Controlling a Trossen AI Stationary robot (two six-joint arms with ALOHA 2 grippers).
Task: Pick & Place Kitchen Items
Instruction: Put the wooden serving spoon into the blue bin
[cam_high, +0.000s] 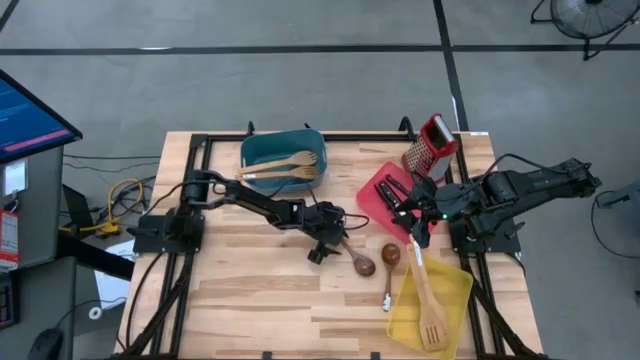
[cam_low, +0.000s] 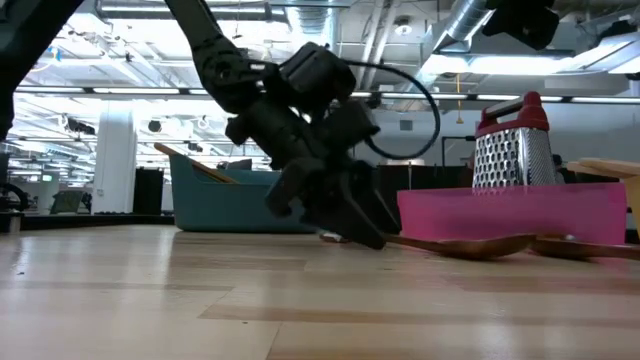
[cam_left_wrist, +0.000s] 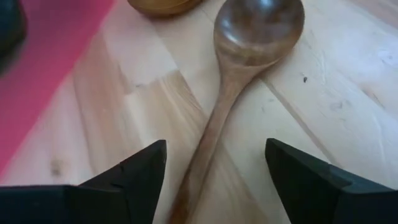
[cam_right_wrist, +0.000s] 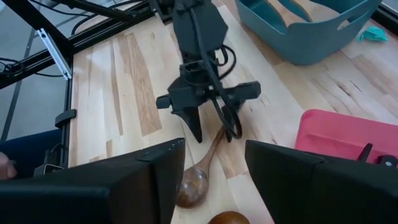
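The left gripper (cam_high: 322, 243) is down at the table near its middle, with its two fingers spread apart, and the handle of a dark wooden spoon (cam_left_wrist: 236, 93) lies between them; in the left wrist view the handle runs straight away from the fingers and the bowl is at the far end. In the high view this spoon (cam_high: 356, 260) lies on a diagonal, the handle end under the left gripper and the bowl pointing toward the yellow bin (cam_high: 430, 300). I judge that the fingers only need to close across the thin handle, because the long axis already passes between them. The left arm is clearly the nearer one. The right gripper (cam_high: 418, 226) is near the red bin (cam_high: 375, 190), its fingers spread and holding nothing. Counting what I can see: two dark-bowled spoons lie on the bare table, the second spoon (cam_high: 389, 262) just beside the yellow bin; two pale wooden utensils (cam_high: 290, 165) lie in the teal bin (cam_high: 262, 149); one slotted turner (cam_high: 428, 300) lies in the yellow bin. One metal grater (cam_high: 430, 145) stands behind the red bin.
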